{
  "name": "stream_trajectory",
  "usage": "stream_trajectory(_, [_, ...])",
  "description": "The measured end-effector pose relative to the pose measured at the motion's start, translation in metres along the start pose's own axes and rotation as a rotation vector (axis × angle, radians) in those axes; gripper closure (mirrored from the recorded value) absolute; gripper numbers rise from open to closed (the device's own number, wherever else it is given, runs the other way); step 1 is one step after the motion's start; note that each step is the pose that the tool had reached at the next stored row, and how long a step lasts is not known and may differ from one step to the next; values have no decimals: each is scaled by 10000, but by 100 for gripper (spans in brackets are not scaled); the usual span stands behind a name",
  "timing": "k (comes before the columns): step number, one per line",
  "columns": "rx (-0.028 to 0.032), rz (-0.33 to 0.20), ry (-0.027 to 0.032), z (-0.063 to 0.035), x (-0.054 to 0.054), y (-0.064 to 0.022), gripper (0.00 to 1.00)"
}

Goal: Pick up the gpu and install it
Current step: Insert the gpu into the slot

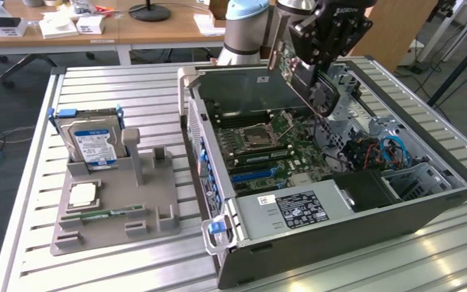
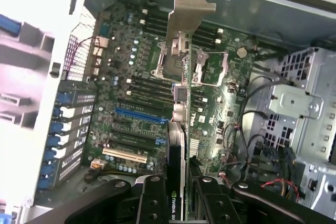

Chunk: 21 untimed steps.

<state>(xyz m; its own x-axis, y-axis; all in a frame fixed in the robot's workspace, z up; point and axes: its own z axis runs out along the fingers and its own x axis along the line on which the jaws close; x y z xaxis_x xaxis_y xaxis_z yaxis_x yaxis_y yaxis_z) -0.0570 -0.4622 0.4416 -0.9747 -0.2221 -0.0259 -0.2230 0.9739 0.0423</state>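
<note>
tool (image 2: 178, 195) clamped on gpu (image 2: 177, 145), edge-on over open case (image 1: 339, 243); likely light, stiff, fragile; grip board edges, not components.

The gpu (image 1: 313, 91) is partly hidden by the gripper (image 1: 318, 58) at 1 o'clock of the exterior view. The arm (image 1: 245, 27) is cut off at 12 o'clock.

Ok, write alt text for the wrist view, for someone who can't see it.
The gripper clamps the gpu edge-on, its silver bracket at the far end, held above the motherboard of an open computer case. It is not yet seated.
</note>
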Motion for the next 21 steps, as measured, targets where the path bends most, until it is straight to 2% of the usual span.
stream_trajectory(21, [-100, -3827, 162, 5, 0, 0, 74])
